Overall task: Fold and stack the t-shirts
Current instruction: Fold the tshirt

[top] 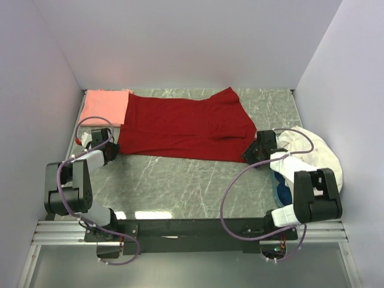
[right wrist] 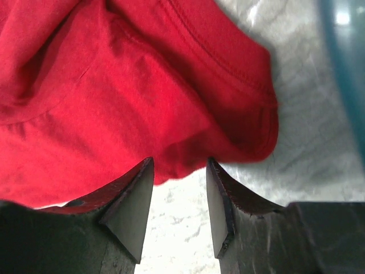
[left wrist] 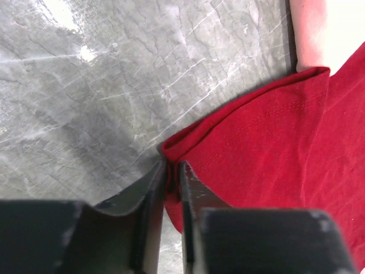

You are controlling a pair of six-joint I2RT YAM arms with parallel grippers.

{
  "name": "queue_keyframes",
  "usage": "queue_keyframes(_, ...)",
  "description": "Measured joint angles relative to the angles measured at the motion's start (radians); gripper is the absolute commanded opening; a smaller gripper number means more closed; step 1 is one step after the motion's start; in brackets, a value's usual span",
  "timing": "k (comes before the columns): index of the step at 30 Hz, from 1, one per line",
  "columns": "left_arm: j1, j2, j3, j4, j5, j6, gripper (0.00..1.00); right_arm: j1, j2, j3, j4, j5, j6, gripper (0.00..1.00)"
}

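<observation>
Here, the deep red t-shirt [top: 186,123] lies spread across the far half of the grey marbled desk [top: 180,186]. Its long axis runs left to right, and its near edge forms an almost straight line between the two arms. Its left end meets the salmon-pink t-shirt [top: 105,107], which sits folded in the far left corner of the desk, close to the walls [top: 180,42]. The left gripper [left wrist: 171,168] is at the near left corner of the red shirt, jaws clenched on a fold of the stitched hem, with a strip of red cloth showing between them. The right gripper [right wrist: 179,171] is at the near right corner of the same shirt, jaws released and apart. Bare desk is visible in the gap, and the cloth edge lies at the tips, not pinched. The near half of the desk, from the shirt edge to the arm bases, is open surface. White walls close the left, far and right sides. A white cloth heap [top: 315,153] and a blue object [top: 279,189] occupy the right edge beside the right arm.
</observation>
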Motion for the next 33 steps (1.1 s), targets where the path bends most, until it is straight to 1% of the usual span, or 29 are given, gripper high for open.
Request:
queue_keyframes(1,0.000,0.002,0.000,0.000,-0.001,0.003,0.14,0.000,0.020,0.010,0.002,0.006,-0.003,0.47)
queue_keyframes(4,0.000,0.002,0.000,-0.003,-0.001,0.004,0.04,0.000,0.056,0.031,0.001,0.016,-0.005,0.41)
queue_keyframes(5,0.000,0.002,0.000,-0.003,-0.001,0.005,0.01,0.000,0.061,0.037,0.000,0.021,-0.006,0.30)
queue_keyframes(7,0.000,0.002,0.001,-0.006,-0.003,0.005,0.01,0.000,0.066,0.039,-0.005,0.031,-0.009,0.12)
queue_keyframes(8,0.000,0.002,0.004,-0.016,-0.005,0.004,0.01,-0.001,0.066,0.039,-0.013,0.035,-0.011,0.00)
queue_keyframes(12,0.001,-0.017,0.012,-0.064,-0.023,0.003,0.01,-0.001,0.058,0.040,-0.035,0.041,-0.018,0.00)
queue_keyframes(15,0.001,-0.064,0.013,-0.117,-0.045,0.002,0.01,-0.001,0.008,0.039,-0.066,0.040,-0.026,0.00)
queue_keyframes(19,0.005,-0.144,0.014,-0.188,-0.077,-0.005,0.01,-0.001,-0.137,0.024,-0.103,0.037,-0.033,0.00)
queue_keyframes(24,0.024,-0.259,0.004,-0.281,-0.106,-0.012,0.01,-0.001,-0.320,-0.035,-0.154,0.018,-0.037,0.00)
queue_keyframes(29,0.048,-0.407,-0.061,-0.367,-0.123,-0.018,0.01,-0.002,-0.507,-0.124,-0.247,-0.029,-0.032,0.00)
queue_keyframes(33,0.061,-0.512,-0.122,-0.433,-0.141,-0.026,0.01,-0.004,-0.648,-0.161,-0.336,-0.062,-0.025,0.00)
